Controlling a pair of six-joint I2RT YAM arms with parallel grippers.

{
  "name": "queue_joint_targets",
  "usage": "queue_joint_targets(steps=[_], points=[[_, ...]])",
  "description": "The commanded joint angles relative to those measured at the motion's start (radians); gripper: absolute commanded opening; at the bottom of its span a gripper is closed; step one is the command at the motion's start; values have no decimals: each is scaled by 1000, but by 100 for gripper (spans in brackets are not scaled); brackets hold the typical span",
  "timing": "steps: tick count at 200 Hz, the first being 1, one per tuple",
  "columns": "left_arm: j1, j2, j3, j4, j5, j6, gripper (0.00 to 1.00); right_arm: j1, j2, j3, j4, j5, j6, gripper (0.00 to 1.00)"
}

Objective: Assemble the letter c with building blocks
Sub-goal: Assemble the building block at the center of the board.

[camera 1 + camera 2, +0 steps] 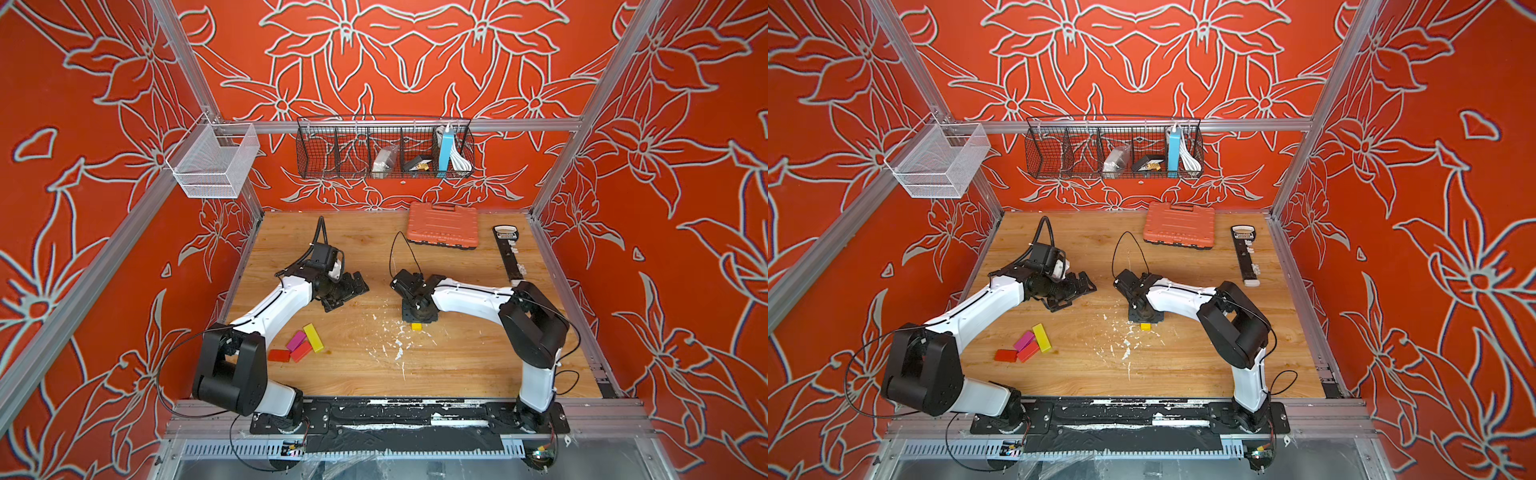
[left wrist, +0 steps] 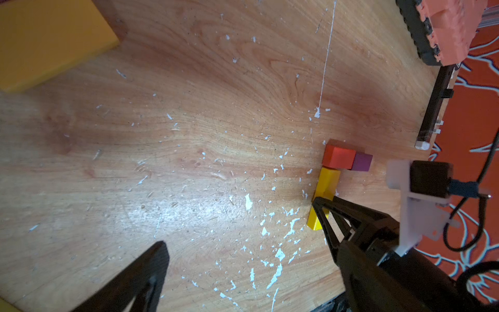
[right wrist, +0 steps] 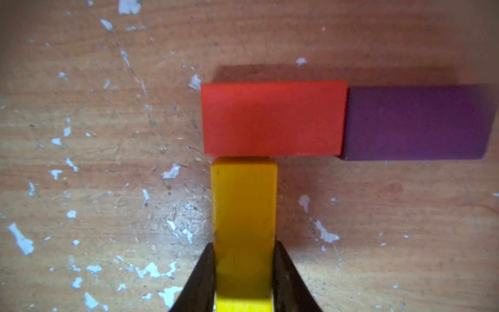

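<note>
In the right wrist view my right gripper (image 3: 244, 270) is shut on a long yellow block (image 3: 244, 210). The far end of that block touches the long side of a red block (image 3: 272, 118), and a purple block (image 3: 415, 123) lies end to end with the red one. In both top views only the yellow end (image 1: 417, 326) (image 1: 1145, 326) shows under the right gripper (image 1: 419, 318). My left gripper (image 1: 345, 293) (image 2: 248, 270) hovers open and empty to the left. Loose yellow (image 1: 313, 338), magenta (image 1: 296, 340), orange (image 1: 301, 351) and red (image 1: 279, 355) blocks lie together near the left arm.
An orange ribbed tool case (image 1: 441, 226) lies at the back of the wooden table (image 1: 457, 365). A black strip (image 1: 509, 253) runs along the right edge. White flecks (image 1: 399, 345) dot the middle. A big yellow-orange block (image 2: 48, 40) lies close to the left wrist camera.
</note>
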Motion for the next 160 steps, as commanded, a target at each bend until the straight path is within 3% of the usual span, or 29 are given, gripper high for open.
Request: queue_joint_targets(steps=[1,70,160], points=[[6,11,-12,7,7,14,98,-13,54,-2,-20,25,-1,28],[7,13,-14,9,10,14,98,-14,59,3,-19,23,-6,31],[7,-6,-12,5,13,6,98,-13,8,-28,6,2,-12,64]])
